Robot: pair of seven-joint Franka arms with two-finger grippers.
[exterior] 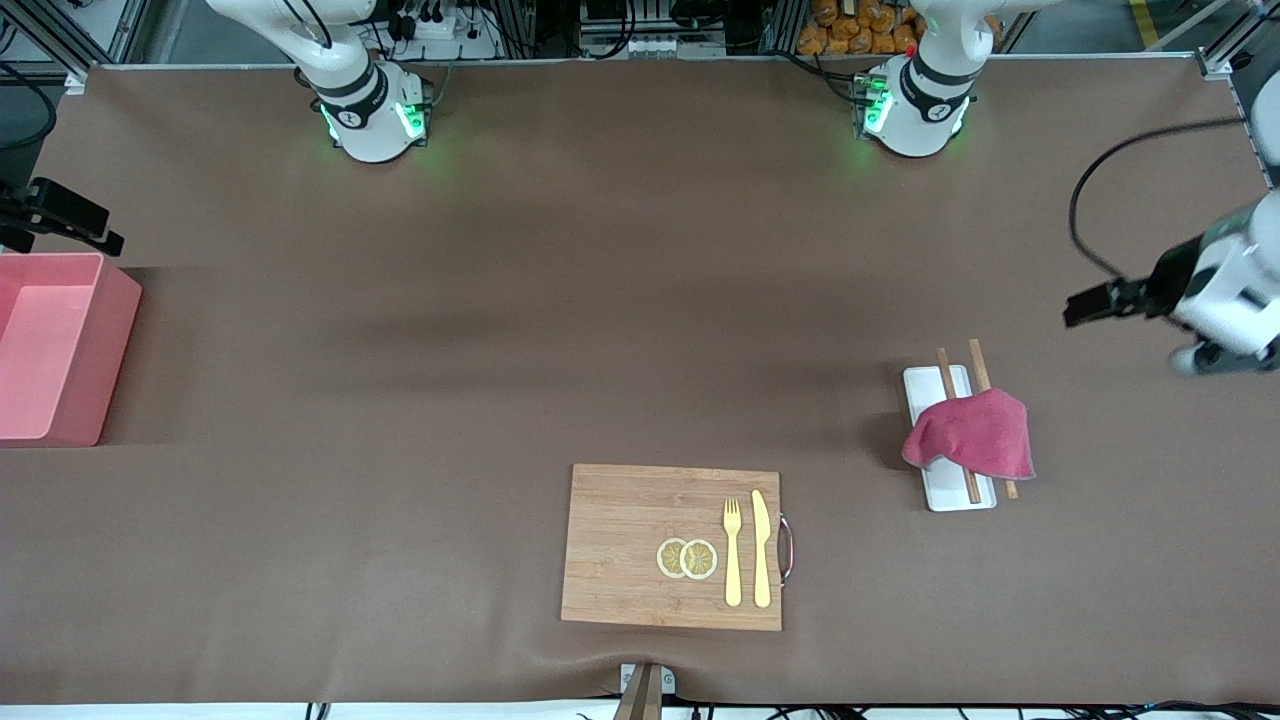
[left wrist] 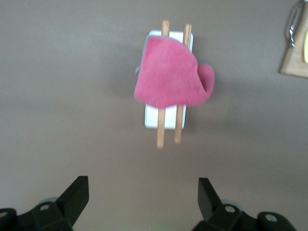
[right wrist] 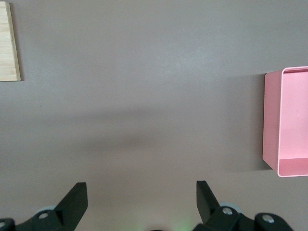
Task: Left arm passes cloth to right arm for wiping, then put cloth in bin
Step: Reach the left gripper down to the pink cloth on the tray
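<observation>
The magenta-pink cloth (exterior: pixel 970 435) lies crumpled over two wooden chopsticks (exterior: pixel 978 365) on a flat white tray (exterior: pixel 925 385), toward the left arm's end of the table. In the left wrist view the cloth (left wrist: pixel 171 74) lies well ahead of my open, empty left gripper (left wrist: pixel 143 202). In the front view the left gripper (exterior: pixel 1110 298) hangs in the air past the tray, at the table's end. The pale pink bin (exterior: pixel 50 350) stands empty at the right arm's end and also shows in the right wrist view (right wrist: pixel 286 122). My right gripper (exterior: pixel 70 215) hovers beside it, open and empty (right wrist: pixel 142 202).
A wooden board (exterior: pixel 640 540) lies near the front edge at mid-table. It carries two lemon slices (exterior: pixel 687 558), a yellow fork (exterior: pixel 732 550) and a yellow knife (exterior: pixel 761 548). A corner of the board shows in the right wrist view (right wrist: pixel 8 43).
</observation>
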